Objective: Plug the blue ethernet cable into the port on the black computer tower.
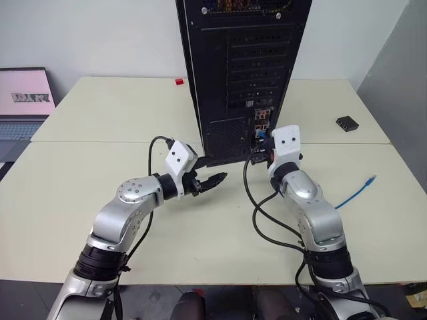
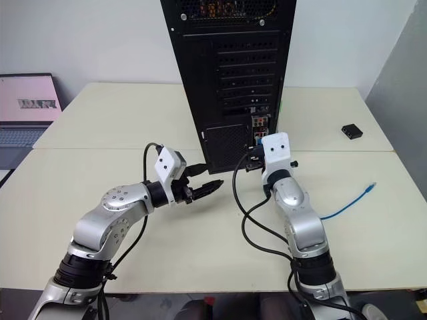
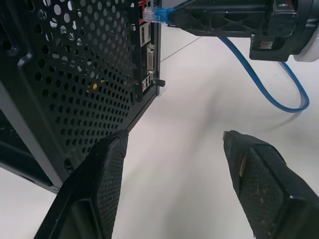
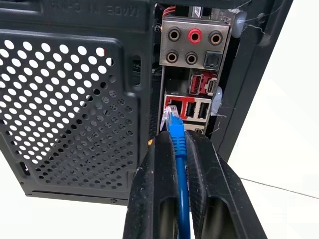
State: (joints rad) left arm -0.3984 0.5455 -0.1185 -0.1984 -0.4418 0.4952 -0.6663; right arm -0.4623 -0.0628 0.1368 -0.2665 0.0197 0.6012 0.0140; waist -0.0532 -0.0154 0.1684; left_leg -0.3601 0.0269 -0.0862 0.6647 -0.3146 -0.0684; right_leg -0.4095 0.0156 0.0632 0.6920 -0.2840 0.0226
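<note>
Two grippers work at the rear face of the black computer tower [image 1: 243,73], which stands upright on the pale worktop [image 1: 100,113]. The right gripper [image 4: 175,137] has its jaws clenched on the blue ethernet cable [image 4: 182,199] just behind the clear plug, the cord running back between the two fingers. The plug's tip sits right at the port [image 4: 173,107], a metal-rimmed socket low in the tower's connector cluster, beside red-lined sockets and below the round audio jacks; whether it is fully seated cannot be told. In the left wrist view the plug meets the tower's connector edge while the cord droops in a loop behind the right gripper. The cable's far end [image 1: 369,181] lies on the worktop to the robot's right, well apart from the tower.

The left gripper [image 1: 215,180] hovers near the tower's lower corner, beside the perforated vent grille [image 3: 75,74], its jaws released and spread wide, grasping nothing.

A small black box [image 1: 347,123] rests on the worktop to the right, and a laptop [image 1: 23,100] sits at the far left.
</note>
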